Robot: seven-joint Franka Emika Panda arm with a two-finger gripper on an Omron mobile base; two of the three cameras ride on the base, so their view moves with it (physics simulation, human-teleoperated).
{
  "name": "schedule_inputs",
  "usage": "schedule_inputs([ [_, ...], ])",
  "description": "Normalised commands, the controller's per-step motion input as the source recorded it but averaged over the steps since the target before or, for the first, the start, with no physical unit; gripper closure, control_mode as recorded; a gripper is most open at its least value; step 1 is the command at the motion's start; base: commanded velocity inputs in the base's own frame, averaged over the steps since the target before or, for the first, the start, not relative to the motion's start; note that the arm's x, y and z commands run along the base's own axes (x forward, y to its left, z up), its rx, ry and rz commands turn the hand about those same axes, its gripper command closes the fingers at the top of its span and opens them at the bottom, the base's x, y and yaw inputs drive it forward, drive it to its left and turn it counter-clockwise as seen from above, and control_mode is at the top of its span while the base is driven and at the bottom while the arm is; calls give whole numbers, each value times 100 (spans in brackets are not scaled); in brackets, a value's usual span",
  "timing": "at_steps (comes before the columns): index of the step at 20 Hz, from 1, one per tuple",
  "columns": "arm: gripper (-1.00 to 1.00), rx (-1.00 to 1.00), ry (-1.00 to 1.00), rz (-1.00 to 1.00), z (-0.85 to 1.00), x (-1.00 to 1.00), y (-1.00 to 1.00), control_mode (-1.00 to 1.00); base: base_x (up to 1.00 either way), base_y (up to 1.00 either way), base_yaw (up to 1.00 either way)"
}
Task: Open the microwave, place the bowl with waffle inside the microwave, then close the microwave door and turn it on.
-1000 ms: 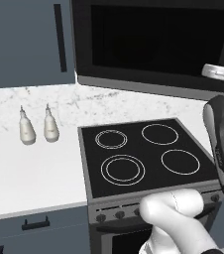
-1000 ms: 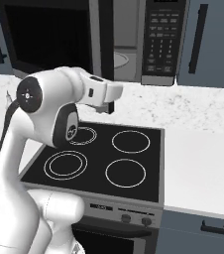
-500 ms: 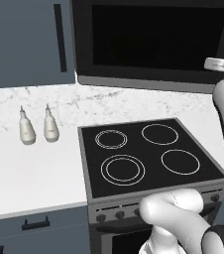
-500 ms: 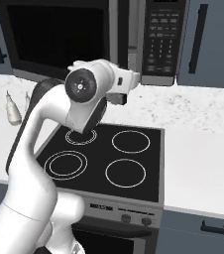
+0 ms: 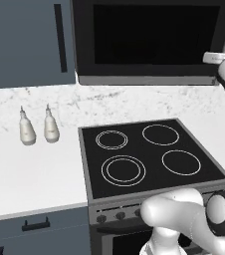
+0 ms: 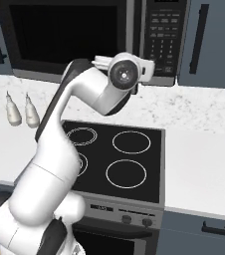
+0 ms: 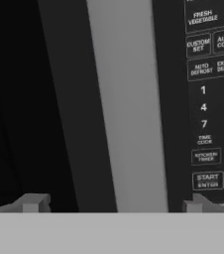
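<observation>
gripper (image 7: 111, 203) spread wide and empty, facing the grey handle (image 7: 129, 104) of the slightly ajar microwave door (image 5: 157, 35)

The microwave (image 7: 134, 99) keypad (image 7: 213, 99) carries the labels FRESH VEGETABLE, CUSTOM SET, AUTO COOK, AUTO DEFROST, EXPRESS DEFROST, TIME COOK, KITCHEN TIMER and START ENTER. The digits 1, 4 and 7 are also legible.

open claw (image 7: 111, 203) faces microwave door (image 7: 29, 99) handle (image 7: 129, 104), beside keypad (image 7: 213, 99).

2 pale bottles (image 5: 36, 127) side by side on marble countertop (image 5: 30, 174)
</observation>
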Motion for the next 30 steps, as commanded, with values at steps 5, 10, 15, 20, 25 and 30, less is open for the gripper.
schedule_inputs([
  [5,-100,-5,-1,0,0,68,0,-100,0,0,0],
  [10,-100,-4,-6,0,0,46,0,-100,0,0,0],
  [15,-100,-3,-6,0,0,44,0,-100,0,0,0],
  [20,-100,0,-2,0,0,61,0,-100,0,0,0],
  [25,-100,-1,0,0,0,36,0,-100,0,0,0],
  [30,-100,0,-7,-1,0,1,1,-100,0,0,0],
])
